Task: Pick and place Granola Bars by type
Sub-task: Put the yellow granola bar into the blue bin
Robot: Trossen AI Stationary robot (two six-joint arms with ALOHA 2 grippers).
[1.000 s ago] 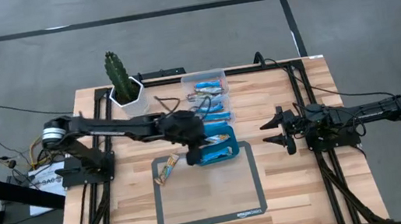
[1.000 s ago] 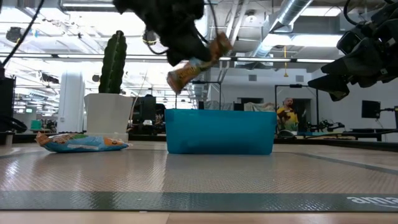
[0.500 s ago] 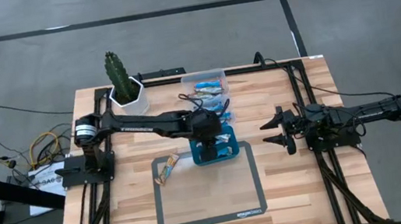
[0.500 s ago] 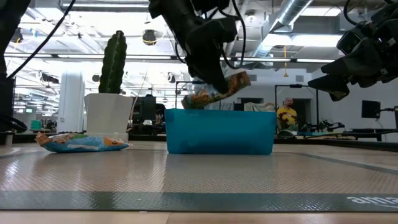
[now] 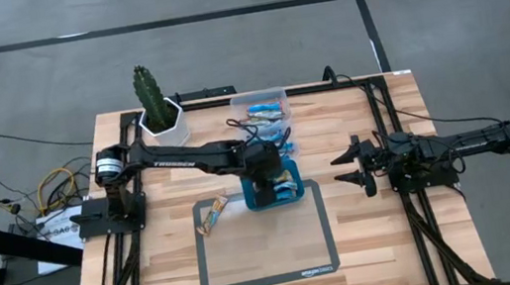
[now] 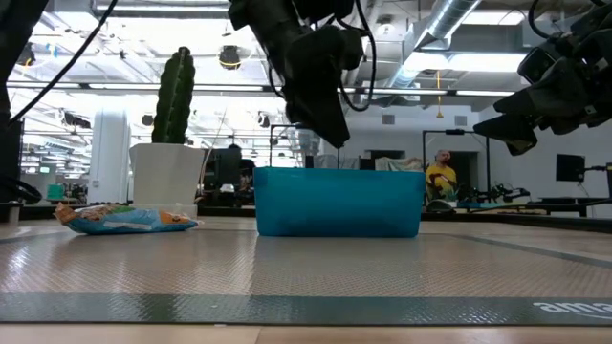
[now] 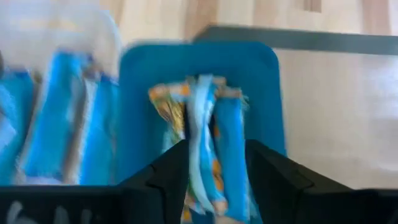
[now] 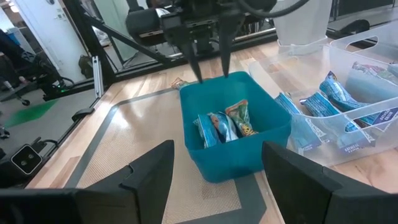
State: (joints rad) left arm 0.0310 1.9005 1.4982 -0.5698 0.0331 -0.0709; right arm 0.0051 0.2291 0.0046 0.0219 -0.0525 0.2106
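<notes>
My left pincer (image 8: 208, 62) has just let go: its fingers stand apart and empty above the teal tray (image 8: 273, 134), and the tan bar (image 8: 239, 118) I carried now lies inside among the others. One more sorted. Farther off, blue bars (image 5: 266, 113) wait in the clear box (image 5: 236, 101). Another bar (image 5: 211, 214) remains on the bench (image 5: 389, 243). My right pincer (image 5: 356, 165) waits, spread open.

Glossy wrapped Granola Bars (image 8: 225, 126) in smooth teal plastic tray (image 8: 249, 152), wooden table (image 5: 388, 234).

Teal tray (image 8: 273, 134) holding granola bars (image 8: 225, 126), left end effector (image 8: 210, 67) spread above — clear box (image 8: 373, 146) alongside
</notes>
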